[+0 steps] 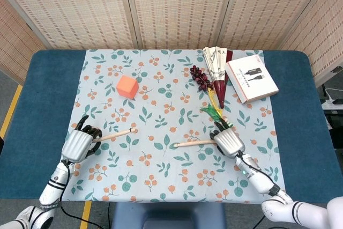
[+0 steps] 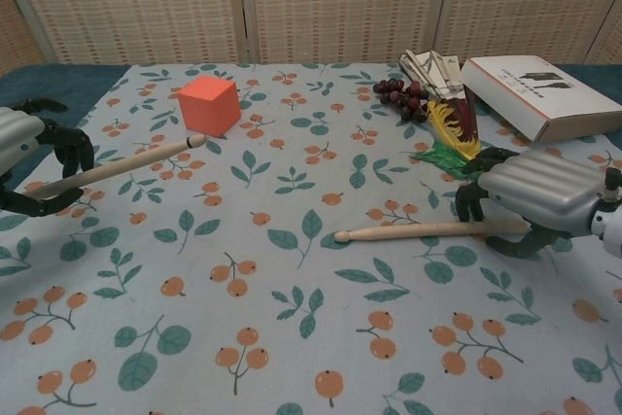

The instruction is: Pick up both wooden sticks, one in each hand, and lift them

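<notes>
Only my chest view is showing the left stick (image 2: 121, 164) tilting off the desk (image 1: 48, 79), gripped by my left hand (image 2: 24, 157); my right hand (image 2: 536, 196) is curling around the right stick (image 2: 418, 231), lying flat.

Cube (image 1: 127, 87) behind left stick (image 1: 113, 134); right stick (image 1: 194, 143) centre-right; fan (image 1: 216, 68), box (image 1: 251, 78) far right; grapes (image 1: 200, 76) beside fan.

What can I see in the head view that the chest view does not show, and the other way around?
Only the head view shows both forearms. Only the chest view shows the left stick tilted, its far tip off the cloth. Both show the left hand, right hand, right stick, orange cube, box and fan.
</notes>
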You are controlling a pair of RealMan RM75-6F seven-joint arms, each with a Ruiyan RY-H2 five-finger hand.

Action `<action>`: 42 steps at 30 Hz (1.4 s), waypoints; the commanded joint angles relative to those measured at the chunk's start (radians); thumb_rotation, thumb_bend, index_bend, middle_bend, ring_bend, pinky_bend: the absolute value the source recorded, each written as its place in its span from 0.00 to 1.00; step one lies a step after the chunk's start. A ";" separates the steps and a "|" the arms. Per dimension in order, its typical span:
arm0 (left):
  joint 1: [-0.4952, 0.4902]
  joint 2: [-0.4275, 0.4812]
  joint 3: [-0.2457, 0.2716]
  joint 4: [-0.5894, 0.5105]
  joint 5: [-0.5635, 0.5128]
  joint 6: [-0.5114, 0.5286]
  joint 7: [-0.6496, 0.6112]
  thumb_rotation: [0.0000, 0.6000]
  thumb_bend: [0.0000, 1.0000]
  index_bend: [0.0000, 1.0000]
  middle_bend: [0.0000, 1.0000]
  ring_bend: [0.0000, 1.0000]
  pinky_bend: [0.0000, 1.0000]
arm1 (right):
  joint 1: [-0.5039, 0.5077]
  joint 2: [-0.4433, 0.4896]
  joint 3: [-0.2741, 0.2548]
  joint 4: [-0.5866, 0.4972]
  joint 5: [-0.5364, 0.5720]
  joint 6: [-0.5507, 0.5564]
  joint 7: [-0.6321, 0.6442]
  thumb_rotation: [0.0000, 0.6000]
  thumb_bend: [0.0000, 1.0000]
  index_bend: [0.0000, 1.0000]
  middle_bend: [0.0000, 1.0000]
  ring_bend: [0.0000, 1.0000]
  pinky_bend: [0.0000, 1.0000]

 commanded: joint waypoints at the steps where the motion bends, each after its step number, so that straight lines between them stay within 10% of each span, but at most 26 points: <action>1: 0.003 -0.005 -0.001 0.016 -0.003 0.002 -0.017 1.00 0.53 0.84 0.83 0.44 0.12 | 0.005 -0.005 -0.001 -0.004 0.011 -0.001 -0.022 1.00 0.35 0.45 0.43 0.12 0.07; 27: 0.002 -0.004 -0.019 0.043 -0.036 -0.017 -0.043 1.00 0.53 0.84 0.83 0.46 0.13 | -0.025 0.023 -0.024 -0.044 -0.076 0.186 0.045 1.00 0.37 0.97 0.87 0.57 0.30; 42: -0.072 0.108 -0.137 -0.407 -0.135 -0.099 0.095 1.00 0.53 0.85 0.85 0.51 0.20 | 0.058 0.039 0.027 -0.149 -0.201 0.253 0.323 1.00 0.44 0.98 0.88 0.59 0.32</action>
